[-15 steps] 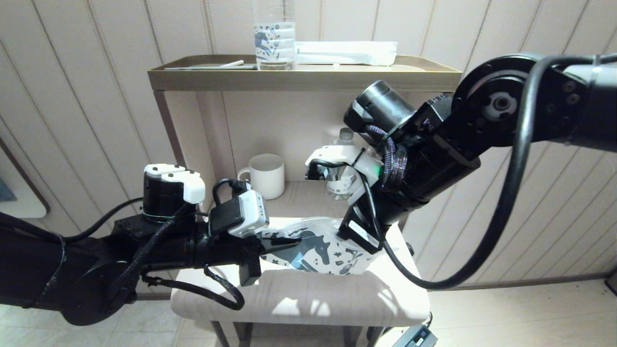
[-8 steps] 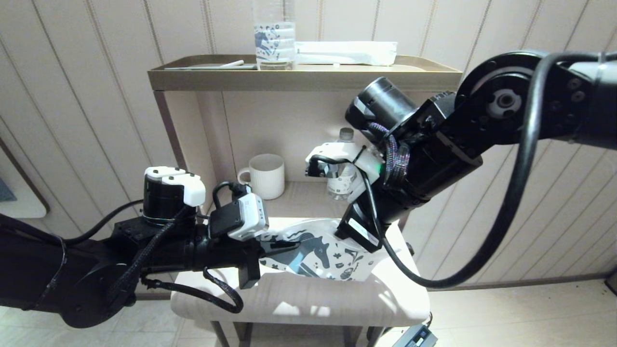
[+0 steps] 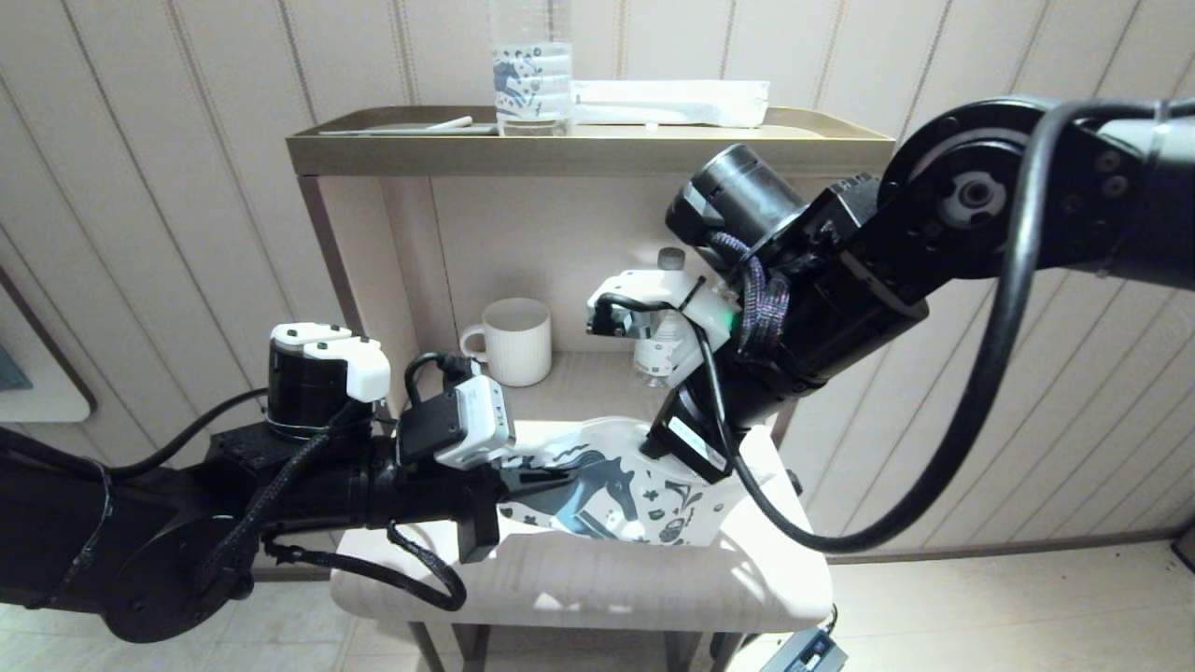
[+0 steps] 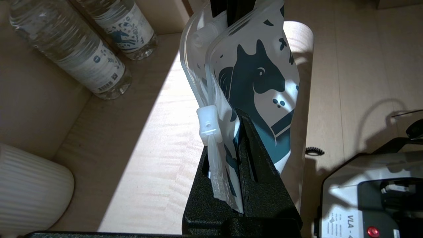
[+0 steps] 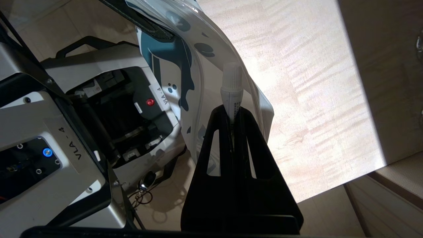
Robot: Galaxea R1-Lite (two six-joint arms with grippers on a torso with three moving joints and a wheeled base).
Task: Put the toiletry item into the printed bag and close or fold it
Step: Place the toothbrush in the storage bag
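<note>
Gripping the white translucent horse-printed bag, the left end effector is clamped; the slim white toiletry item, pinched by the right end effector, is half inserted; closing remains.

"VLA-4" on robot base housing; bottle labels too small to read.

Left arm enters from lower left of the head view, wrist roughly level, left gripper clamped on the printed bag. Right arm comes in from upper right, wrist angled down-left, right gripper pinching the toiletry item.
</note>
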